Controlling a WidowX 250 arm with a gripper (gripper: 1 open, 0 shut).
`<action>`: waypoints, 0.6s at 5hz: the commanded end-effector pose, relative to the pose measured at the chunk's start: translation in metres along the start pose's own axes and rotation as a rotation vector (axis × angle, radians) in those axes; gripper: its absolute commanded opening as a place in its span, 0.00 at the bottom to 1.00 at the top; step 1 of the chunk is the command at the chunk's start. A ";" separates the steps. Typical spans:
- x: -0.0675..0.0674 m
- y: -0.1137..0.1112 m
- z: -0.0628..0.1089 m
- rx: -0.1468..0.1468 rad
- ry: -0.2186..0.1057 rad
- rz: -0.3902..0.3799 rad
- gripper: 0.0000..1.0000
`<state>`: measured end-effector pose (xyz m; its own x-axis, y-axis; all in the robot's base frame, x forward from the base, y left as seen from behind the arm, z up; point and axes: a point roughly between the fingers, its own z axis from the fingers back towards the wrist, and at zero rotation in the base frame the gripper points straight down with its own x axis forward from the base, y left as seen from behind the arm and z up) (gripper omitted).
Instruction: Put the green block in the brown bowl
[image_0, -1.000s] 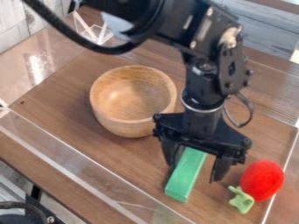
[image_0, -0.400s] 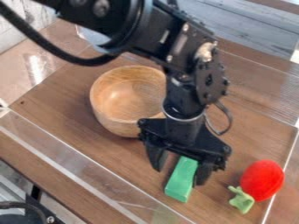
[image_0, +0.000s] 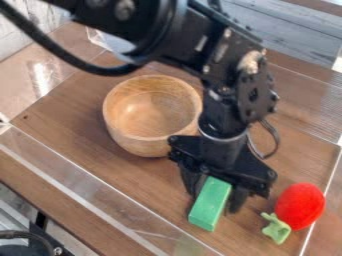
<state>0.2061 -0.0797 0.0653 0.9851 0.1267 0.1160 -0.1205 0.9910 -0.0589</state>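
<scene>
Your single fixed view, set above the brown wooden bench (image_0: 83, 150), looking steeply down at a slant, close enough that the black robot arm (image_0: 181, 45) fills your upper middle, facing the pale grey boards (image_0: 291, 30) beyond the far edge, no second view sharing the scene.

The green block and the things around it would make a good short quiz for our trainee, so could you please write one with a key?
1. Multiple choice: Where is the green block? A) inside the brown bowl; B) on the table, outside the bowl; C) on top of the red toy.
2. True or false: The gripper is over the brown bowl.
3. Fill in the blank: The small stem on the red toy is pale ____.

Key: 1. B; 2. False; 3. green
</scene>
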 end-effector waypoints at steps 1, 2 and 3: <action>0.013 0.010 0.014 -0.008 -0.045 0.103 1.00; 0.018 0.019 0.014 -0.016 -0.043 0.169 1.00; 0.014 0.005 0.001 -0.015 -0.039 0.137 1.00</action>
<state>0.2136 -0.0713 0.0609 0.9579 0.2614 0.1184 -0.2538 0.9643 -0.0759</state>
